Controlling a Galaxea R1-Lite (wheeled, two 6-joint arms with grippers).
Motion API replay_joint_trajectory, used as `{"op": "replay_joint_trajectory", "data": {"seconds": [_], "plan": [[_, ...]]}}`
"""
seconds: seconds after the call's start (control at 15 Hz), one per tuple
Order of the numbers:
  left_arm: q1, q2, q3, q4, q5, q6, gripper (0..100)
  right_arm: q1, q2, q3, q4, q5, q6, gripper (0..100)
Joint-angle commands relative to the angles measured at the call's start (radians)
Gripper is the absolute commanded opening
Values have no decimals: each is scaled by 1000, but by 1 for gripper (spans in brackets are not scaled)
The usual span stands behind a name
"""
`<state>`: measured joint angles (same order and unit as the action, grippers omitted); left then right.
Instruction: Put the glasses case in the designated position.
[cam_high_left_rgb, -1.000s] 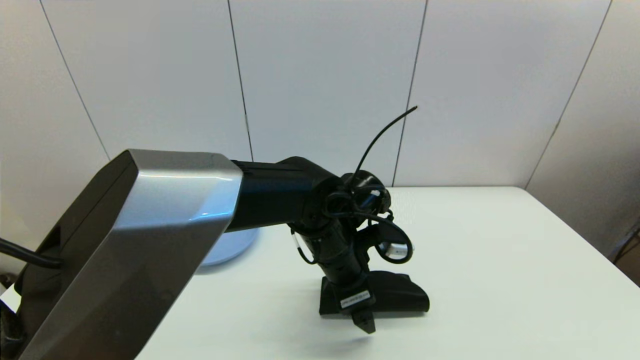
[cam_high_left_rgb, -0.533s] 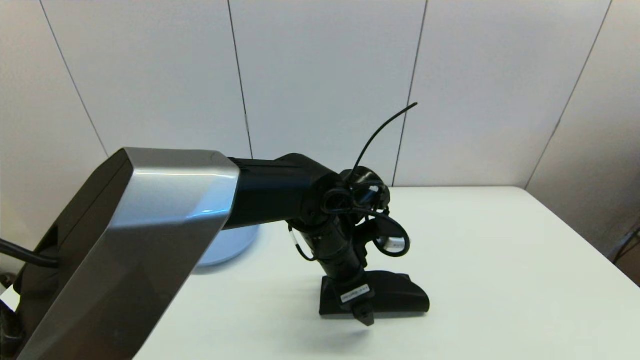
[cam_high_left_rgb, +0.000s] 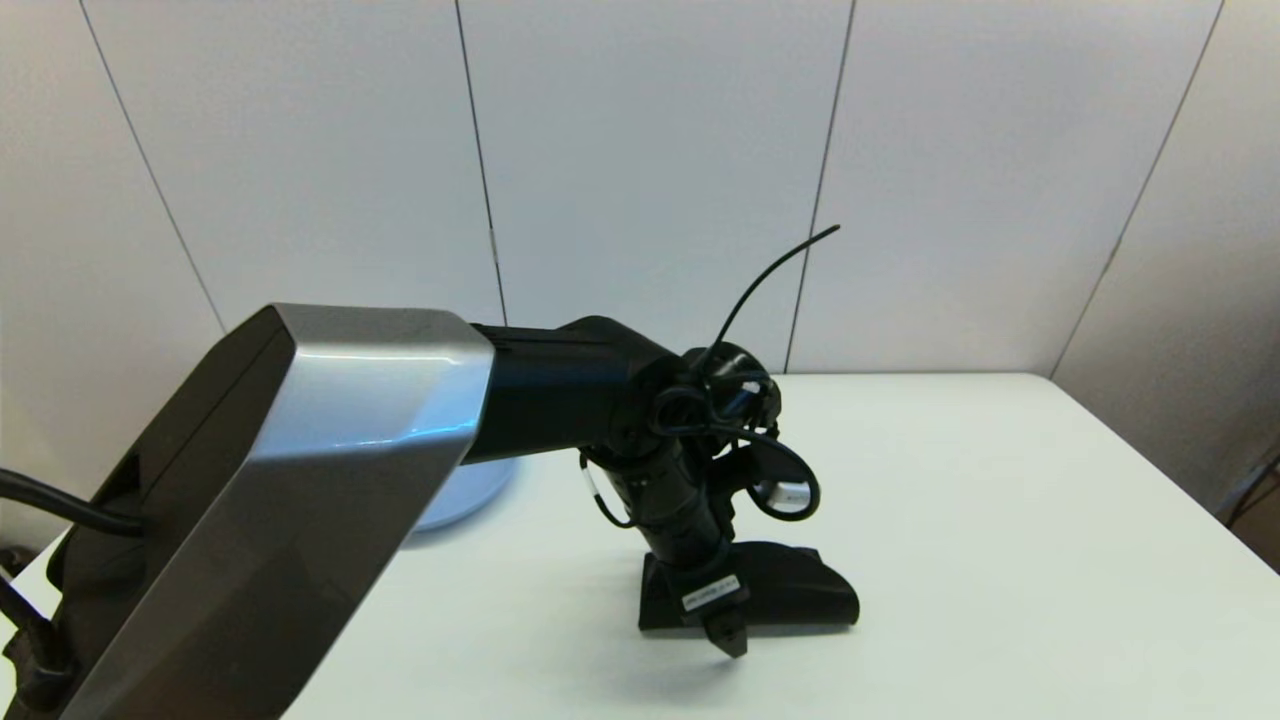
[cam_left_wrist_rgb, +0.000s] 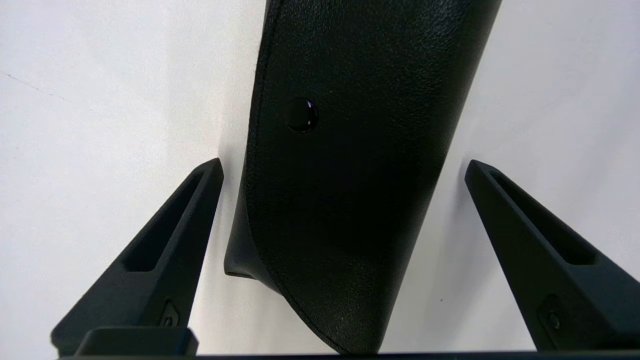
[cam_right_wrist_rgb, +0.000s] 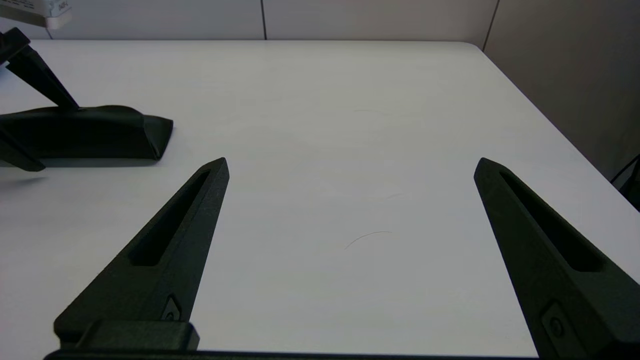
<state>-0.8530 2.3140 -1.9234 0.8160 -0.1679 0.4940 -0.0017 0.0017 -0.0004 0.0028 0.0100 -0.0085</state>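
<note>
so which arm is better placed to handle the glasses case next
Left. Its pincer is open and straddles the glasses case lying on the table. The right pincer is open over bare tabletop, off to the side of the case.

Desk: white, plain top, rounded far right corner. On it: black case lying flat near the middle; light blue plate well apart to its left, partly hidden

left arm: reaching forward, wrist bent down | left pincer: fingers spread wide | right pincer: parked low, fingers spread wide
</note>
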Motion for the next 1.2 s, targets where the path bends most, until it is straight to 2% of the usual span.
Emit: {"op": "replay_joint_trajectory", "data": {"seconds": [0.07, 0.27, 0.33, 1.2], "plan": [[0, 4, -2, 3, 1, -8, 100, 0, 1, 0, 0, 1, -1, 100], [0, 5, -2, 3, 2, -9, 100, 0, 0, 0, 0, 1, -1, 100], [0, 5, -2, 3, 1, -9, 0, 0, 0, -1, 0, 1, -1, 100], [-1, -1, -3, 5, 1, -11, 0, 0, 0, 0, 0, 1, -1, 100]]}}
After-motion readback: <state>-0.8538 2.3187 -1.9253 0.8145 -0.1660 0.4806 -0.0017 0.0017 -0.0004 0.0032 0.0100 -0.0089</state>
